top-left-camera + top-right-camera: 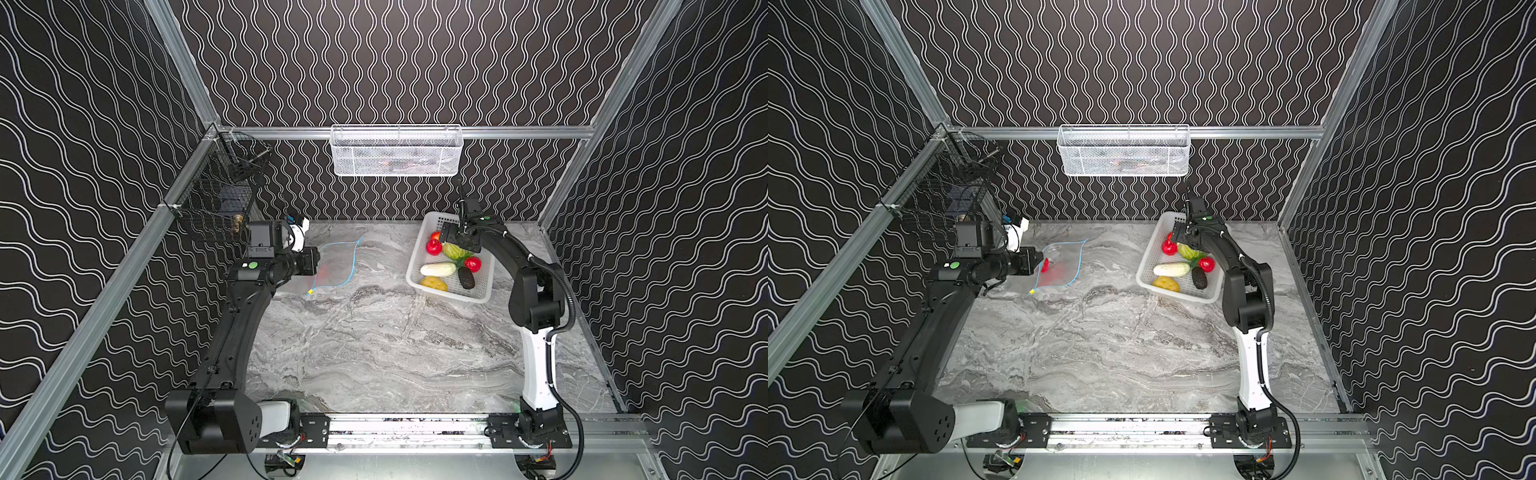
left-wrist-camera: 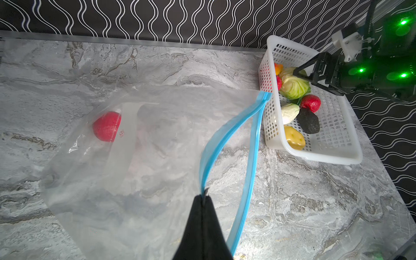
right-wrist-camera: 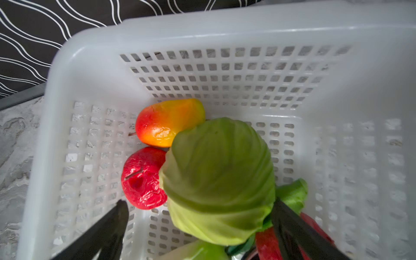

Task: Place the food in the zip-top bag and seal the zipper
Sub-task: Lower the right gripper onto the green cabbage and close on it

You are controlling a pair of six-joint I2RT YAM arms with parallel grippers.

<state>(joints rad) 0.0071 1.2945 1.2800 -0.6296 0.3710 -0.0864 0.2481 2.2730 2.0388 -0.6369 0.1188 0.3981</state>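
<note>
**A:** Zip-top bag (image 2: 146, 175) status?
**B:** Held up by the left claw, left side, mouth gaping toward the basket (image 1: 482, 296). One red fruit (image 2: 107, 126) inside, at the deep end.
**A:** Left claw (image 2: 204, 197)?
**B:** Pressed together, pinching the upper lip of the zipper (image 2: 216, 146) and lifting it off the lower lip. Yellow slider (image 1: 310, 292) sits at the strip's end nearest the robot's base.
**A:** Right claw (image 3: 199, 208)?
**B:** Spread wide, down in the far end of the basket, straddling the cabbage (image 3: 218, 171). One finger (image 3: 290, 222) is right at the cabbage's edge, can't tell if it touches. The other finger is clear of the cabbage, beside a wrinkled red apple (image 3: 141, 180). Nothing gripped.
**A:** Rest of the food?
**B:** All in the basket. Orange-red fruit (image 3: 166, 121) touches the cabbage. Radish (image 1: 438, 269), avocado (image 1: 466, 277), potato (image 1: 434, 284) and a red berry (image 1: 472, 264) lie nearer the front.
</note>
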